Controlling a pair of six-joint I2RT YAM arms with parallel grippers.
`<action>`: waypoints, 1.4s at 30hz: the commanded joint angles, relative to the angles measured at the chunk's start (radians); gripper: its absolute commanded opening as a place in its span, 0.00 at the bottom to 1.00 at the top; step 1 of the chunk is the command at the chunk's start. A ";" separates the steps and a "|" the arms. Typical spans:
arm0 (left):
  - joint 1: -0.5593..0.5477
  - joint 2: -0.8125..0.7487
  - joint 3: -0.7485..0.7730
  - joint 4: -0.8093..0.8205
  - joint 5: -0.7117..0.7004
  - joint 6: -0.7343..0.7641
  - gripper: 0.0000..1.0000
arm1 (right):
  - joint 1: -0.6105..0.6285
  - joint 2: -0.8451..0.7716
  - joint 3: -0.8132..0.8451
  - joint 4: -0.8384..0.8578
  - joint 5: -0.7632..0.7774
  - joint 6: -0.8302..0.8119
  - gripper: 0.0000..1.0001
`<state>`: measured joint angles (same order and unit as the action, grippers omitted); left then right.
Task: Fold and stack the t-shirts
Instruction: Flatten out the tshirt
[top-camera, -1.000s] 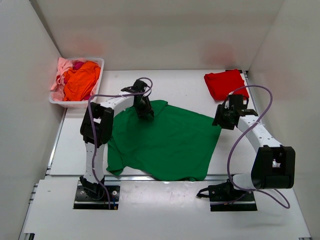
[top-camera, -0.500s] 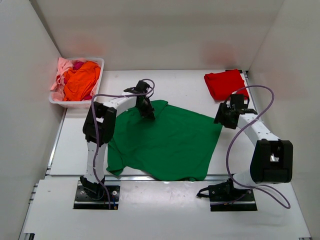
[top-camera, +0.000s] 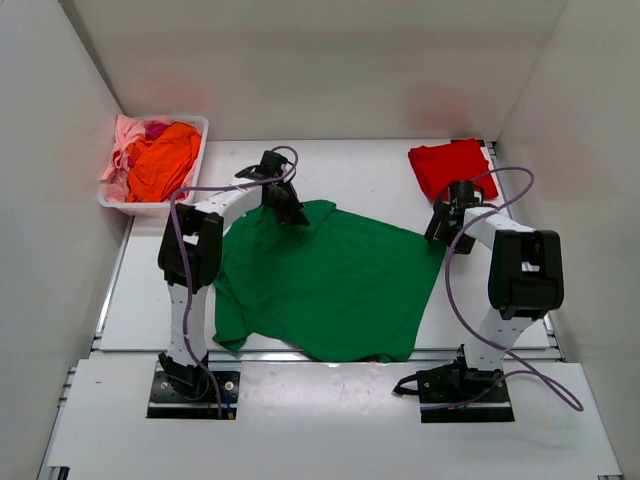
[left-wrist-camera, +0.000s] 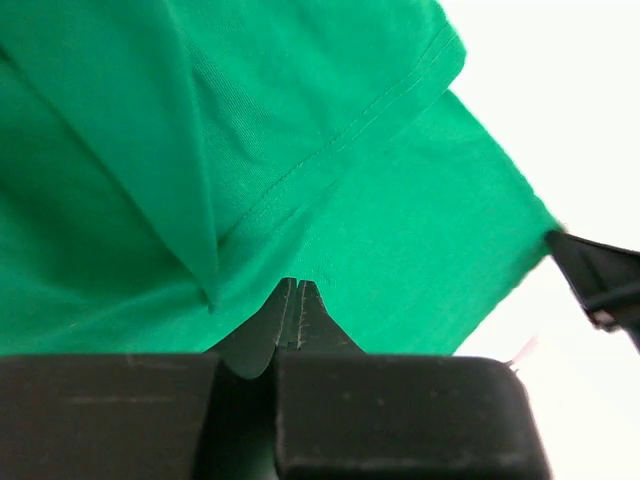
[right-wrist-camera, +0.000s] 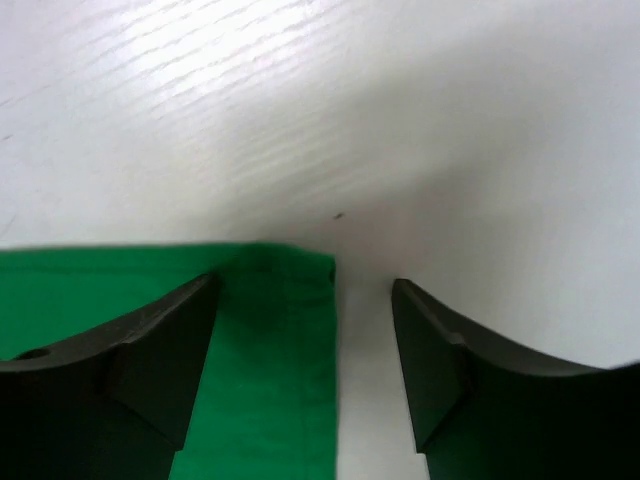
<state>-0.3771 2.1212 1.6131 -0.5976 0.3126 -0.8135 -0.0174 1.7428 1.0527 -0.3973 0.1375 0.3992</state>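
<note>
A dark green t-shirt (top-camera: 330, 285) lies spread flat in the middle of the table. My left gripper (top-camera: 290, 213) is at its far left corner. In the left wrist view the left gripper (left-wrist-camera: 298, 284) is shut, with the green cloth (left-wrist-camera: 420, 230) below its empty tips and a fold rising beside them. My right gripper (top-camera: 441, 232) hangs open over the shirt's right corner. The right wrist view shows that corner (right-wrist-camera: 260, 380) lying flat between the spread fingers (right-wrist-camera: 304, 283), nearer the right one. A folded red t-shirt (top-camera: 452, 167) lies at the far right.
A white basket (top-camera: 150, 207) stands at the far left with orange (top-camera: 165, 160), pink and magenta shirts heaped in it. White walls close in the table on three sides. The shirt's near hem reaches the table's front edge.
My left gripper has shut above the shirt's far left corner and shifted slightly away and up. The right gripper has moved further back to the shirt's right corner and opened wider.
</note>
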 joint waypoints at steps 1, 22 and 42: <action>0.027 -0.105 0.002 0.015 0.043 -0.009 0.00 | 0.011 0.049 0.053 0.040 0.039 0.030 0.64; 0.096 -0.208 -0.139 0.067 0.049 -0.036 0.00 | 0.004 0.052 0.007 0.035 -0.072 0.076 0.43; 0.305 0.002 0.783 -0.028 0.112 -0.162 0.00 | -0.062 -0.019 0.691 -0.092 -0.237 -0.076 0.00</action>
<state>-0.1173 2.1433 2.1914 -0.6048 0.3847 -0.9203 -0.0757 1.8061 1.6218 -0.5243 -0.0574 0.3637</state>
